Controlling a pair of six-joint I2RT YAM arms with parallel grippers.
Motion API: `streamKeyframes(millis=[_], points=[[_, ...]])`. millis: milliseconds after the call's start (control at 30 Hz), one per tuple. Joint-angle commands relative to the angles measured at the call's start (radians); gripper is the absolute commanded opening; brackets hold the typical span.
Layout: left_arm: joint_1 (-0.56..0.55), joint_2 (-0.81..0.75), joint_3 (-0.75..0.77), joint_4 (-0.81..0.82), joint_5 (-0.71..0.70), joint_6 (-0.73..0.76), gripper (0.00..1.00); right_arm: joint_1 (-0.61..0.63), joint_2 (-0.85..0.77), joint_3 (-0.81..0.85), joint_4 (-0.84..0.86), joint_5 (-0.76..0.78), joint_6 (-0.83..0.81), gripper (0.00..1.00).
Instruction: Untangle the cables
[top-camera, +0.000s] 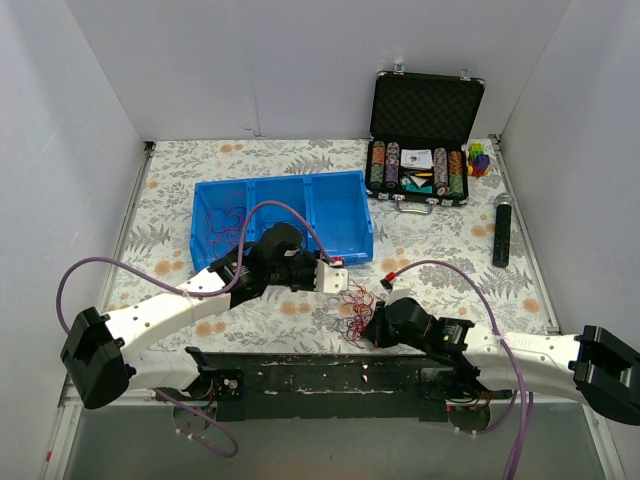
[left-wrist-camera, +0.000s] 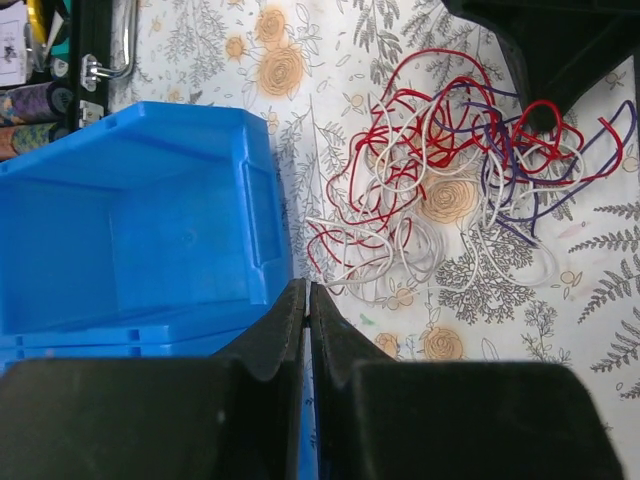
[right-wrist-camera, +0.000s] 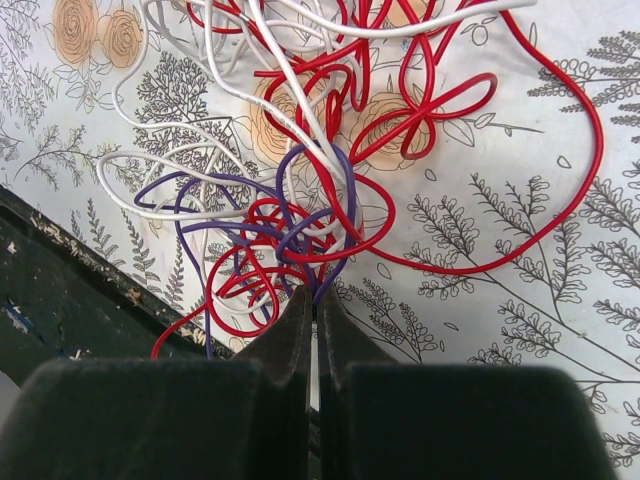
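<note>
Near the middle of the worktop (top-camera: 440, 290)'s near edge lie the cables (top-camera: 350, 305), a loose knot of red, white and purple strands between the two arm tips. At the knot's near side the right jaws are clenched on a few strands: in the right wrist view red and purple loops (right-wrist-camera: 320, 200) run straight into their tips. The left jaws are clenched too, over the near-right corner of the bin (top-camera: 340, 215), just beside the knot's far side. A white strand runs to their tips, so they seem to pinch a wire.

The step in hand looks like pinning the knot while one strand is drawn out. The next move would call for a slow pull away from the pinned side, so that loops slip rather than tighten.

More wires (top-camera: 222, 215) lie in the bin's left compartment. The bin wall stands close behind the knot and would hamper a pull that way. A chip case (top-camera: 425, 150) and a dark cylinder (top-camera: 501, 230) sit toward the far-right corner, well apart.
</note>
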Motion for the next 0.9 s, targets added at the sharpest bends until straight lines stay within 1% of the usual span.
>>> streamKeyframes(millis=[0, 100, 200, 300, 433, 633, 767, 867], points=[[-0.006, -0.065, 0.02, 0.05, -0.058, -0.05, 0.0, 0.004, 0.015, -0.022, -0.107, -0.003, -0.02, 0.01], [-0.005, -0.077, 0.129, 0.196, -0.109, -0.041, 0.0, 0.004, 0.002, -0.033, -0.109, 0.0, -0.021, 0.01], [-0.005, -0.047, 0.27, 0.334, -0.164, -0.05, 0.0, 0.004, 0.008, -0.027, -0.121, 0.0, -0.026, 0.01], [-0.005, -0.033, 0.353, 0.516, -0.202, -0.04, 0.0, 0.005, 0.013, -0.025, -0.121, 0.0, -0.021, 0.01], [-0.005, -0.028, 0.431, 0.624, -0.201, 0.014, 0.0, 0.004, 0.021, -0.03, -0.116, -0.007, -0.015, 0.01], [-0.011, -0.01, 0.502, 0.76, -0.215, 0.106, 0.0, 0.005, 0.073, -0.013, -0.112, -0.016, -0.024, 0.01], [-0.028, 0.015, 0.503, 0.958, -0.222, 0.256, 0.0, 0.004, 0.116, 0.002, -0.112, -0.028, -0.026, 0.01], [-0.034, 0.067, 0.577, 1.029, -0.233, 0.336, 0.0, 0.004, 0.124, 0.002, -0.109, -0.028, -0.023, 0.01]])
